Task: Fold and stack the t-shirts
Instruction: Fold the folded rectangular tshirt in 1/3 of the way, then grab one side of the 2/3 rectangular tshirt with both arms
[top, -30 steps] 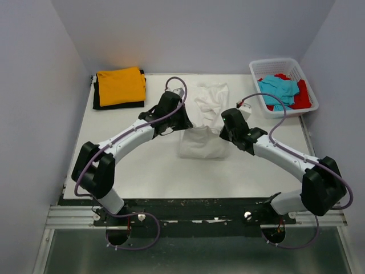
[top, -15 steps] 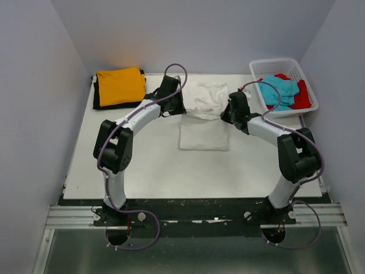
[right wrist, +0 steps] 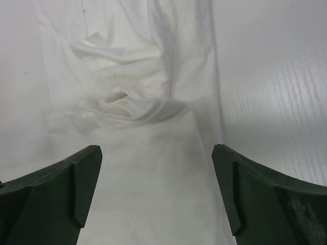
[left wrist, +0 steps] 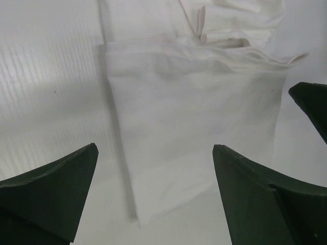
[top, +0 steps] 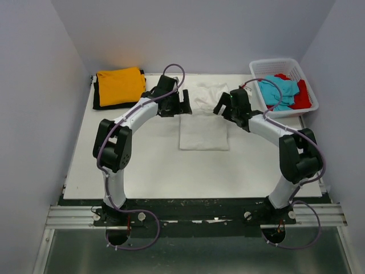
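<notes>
Top external view: my left gripper [top: 185, 103] and right gripper [top: 220, 105], gripping cloth a moment ago, now hang released over the white t-shirt [top: 203, 134], doubled on the table [top: 148, 165], far end bunched; I judge another fold remains

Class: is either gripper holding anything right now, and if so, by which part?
Nothing is held. The left gripper and the right gripper are both open over the white t-shirt, which lies on the table.
</notes>
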`<state>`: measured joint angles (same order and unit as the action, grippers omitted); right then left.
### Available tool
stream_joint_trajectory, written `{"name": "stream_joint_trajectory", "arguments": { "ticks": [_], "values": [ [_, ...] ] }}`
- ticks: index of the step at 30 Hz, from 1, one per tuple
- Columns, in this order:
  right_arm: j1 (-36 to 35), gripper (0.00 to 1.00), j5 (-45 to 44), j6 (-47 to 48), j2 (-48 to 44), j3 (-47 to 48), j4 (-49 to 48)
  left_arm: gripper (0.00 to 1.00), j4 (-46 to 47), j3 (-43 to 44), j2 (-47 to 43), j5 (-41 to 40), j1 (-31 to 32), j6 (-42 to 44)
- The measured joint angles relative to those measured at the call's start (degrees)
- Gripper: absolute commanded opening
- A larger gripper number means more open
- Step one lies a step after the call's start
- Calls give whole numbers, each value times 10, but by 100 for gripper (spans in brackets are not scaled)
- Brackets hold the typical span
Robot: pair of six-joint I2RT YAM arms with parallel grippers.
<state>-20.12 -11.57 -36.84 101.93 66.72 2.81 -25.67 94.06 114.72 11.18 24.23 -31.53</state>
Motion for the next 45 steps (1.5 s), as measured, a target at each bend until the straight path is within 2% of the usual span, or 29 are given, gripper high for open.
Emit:
{"name": "stream_joint_trajectory", "arguments": {
  "ticks": [3, 8, 11, 14, 22, 29, 32, 36, 37, 41, 45],
  "values": [
    [0, 100, 25, 4, -46, -43, -2, 99, 15, -76, -53, 9, 0, -5],
    [0, 100, 104, 28, -114, -114, -30, 99, 60, -279, -199, 32, 2, -33],
    [0, 100, 167, 44, -92, -96, -58, 99, 82, -369, -258, 43, 6, -52],
    [0, 100, 199, 53, -27, -42, -80, 98, 104, -431, -290, 45, 7, -71],
    [4, 100, 131, 92, 182, 121, -99, 99, 125, -477, -305, 47, 8, -101],
    [6, 100, 115, 110, 191, 139, -88, 97, 132, -460, -295, 48, 8, -104],
    [7, 100, 120, 115, 133, 98, -65, 96, 142, -442, -279, 53, 10, -110],
    [7, 100, 95, 99, -7, 19, -31, 86, 147, -413, -251, 55, 21, -116],
    [7, 100, 86, 91, -51, -9, -30, 82, 148, -403, -240, 55, 24, -117],
    [7, 100, 50, 45, -201, -129, -28, 58, 154, -382, -207, 60, 34, -128],
    [7, 100, 23, -1, -268, -242, -15, 53, 153, -372, -177, 60, 44, -136]
  ]
}}
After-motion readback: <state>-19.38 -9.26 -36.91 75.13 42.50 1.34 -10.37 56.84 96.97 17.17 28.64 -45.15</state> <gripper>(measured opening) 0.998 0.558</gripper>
